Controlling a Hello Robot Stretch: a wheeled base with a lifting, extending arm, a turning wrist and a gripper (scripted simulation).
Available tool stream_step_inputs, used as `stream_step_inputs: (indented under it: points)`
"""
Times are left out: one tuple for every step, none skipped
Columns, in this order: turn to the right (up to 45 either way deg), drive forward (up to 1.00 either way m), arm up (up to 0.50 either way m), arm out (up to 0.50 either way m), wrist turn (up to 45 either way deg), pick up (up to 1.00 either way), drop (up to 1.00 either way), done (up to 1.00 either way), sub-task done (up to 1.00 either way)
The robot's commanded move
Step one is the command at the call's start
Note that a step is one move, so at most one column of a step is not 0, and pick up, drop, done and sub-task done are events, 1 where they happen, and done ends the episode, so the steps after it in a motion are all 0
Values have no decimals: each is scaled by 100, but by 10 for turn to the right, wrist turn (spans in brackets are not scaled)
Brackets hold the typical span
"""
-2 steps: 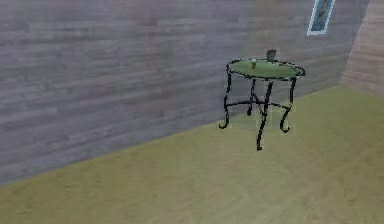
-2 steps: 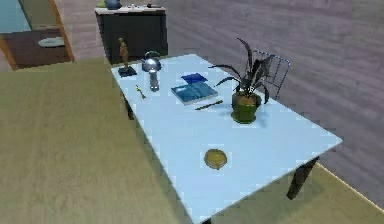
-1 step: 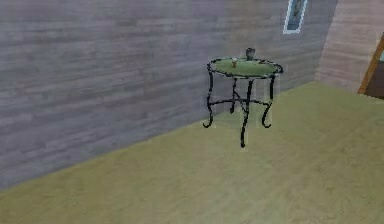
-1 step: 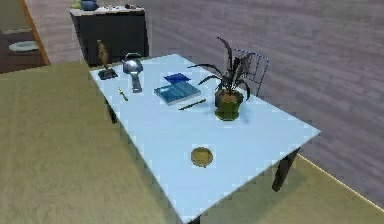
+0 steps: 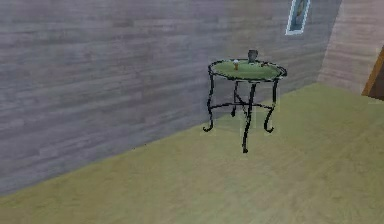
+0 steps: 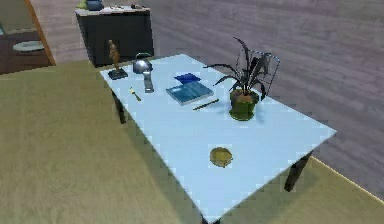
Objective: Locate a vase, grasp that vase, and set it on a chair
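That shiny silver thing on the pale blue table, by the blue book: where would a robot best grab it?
Likely by its narrow lower part, coming in level from the side. The silver thing stands upright with a rounded, wider top, which a grip from above might slip off. A book lies to one side and a small statue to the other, so the bare table in front seems freest.

Glass-topped metal side table [image 5: 262,72], wood-plank wall [image 5: 100,70], matt pale-blue desk [image 6: 190,135]
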Motion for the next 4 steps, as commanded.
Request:
stream_step_inputs:
  points:
    - [90, 0, 0, 0, 0, 0, 0, 0, 0]
    - [0, 20, 0, 0, 0, 0, 0, 0, 0]
    - [390, 0, 0, 0, 0, 0, 0, 0, 0]
    - [0, 100, 0, 0, 0, 0, 0, 0, 0]
